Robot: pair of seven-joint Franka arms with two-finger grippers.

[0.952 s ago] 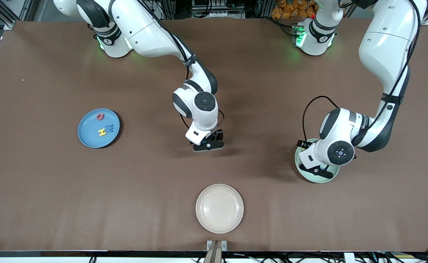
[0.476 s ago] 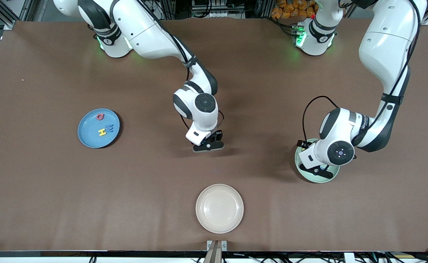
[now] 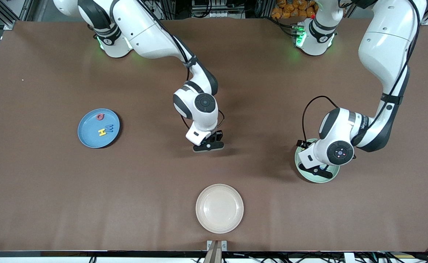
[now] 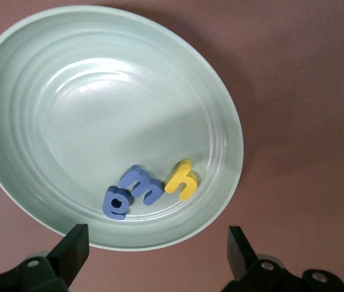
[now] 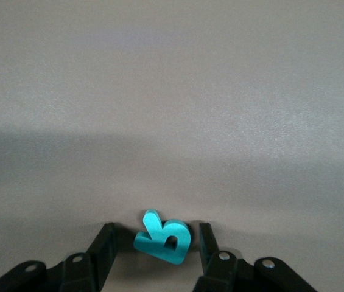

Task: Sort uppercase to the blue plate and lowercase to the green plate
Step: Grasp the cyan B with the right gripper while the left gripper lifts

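A teal B-like letter [image 5: 162, 238] lies on the bare table near its middle. My right gripper [image 5: 156, 231] is down at the table [image 3: 208, 146], open, one finger on each side of the letter with narrow gaps. The blue plate [image 3: 89, 138] at the right arm's end holds uppercase letters: a red Q [image 3: 100, 117], a yellow H [image 3: 102, 132] and a blue W [image 3: 109, 128]. My left gripper [image 4: 157, 240] hangs open and empty over the rim of the green plate [image 4: 98, 103], which my left gripper [image 3: 316, 171] mostly hides in the front view. In that plate lie lowercase letters: a blue a [image 4: 116, 202], a blue m [image 4: 141, 185] and a yellow h [image 4: 181, 179].
A cream plate [image 3: 219, 208] with nothing in it stands nearest the front camera, at the middle of the table's length. Brown table surface stretches between the three plates.
The right arm's wrist has shifted very slightly over the teal letter. The left arm and the letters in both plates have not moved.
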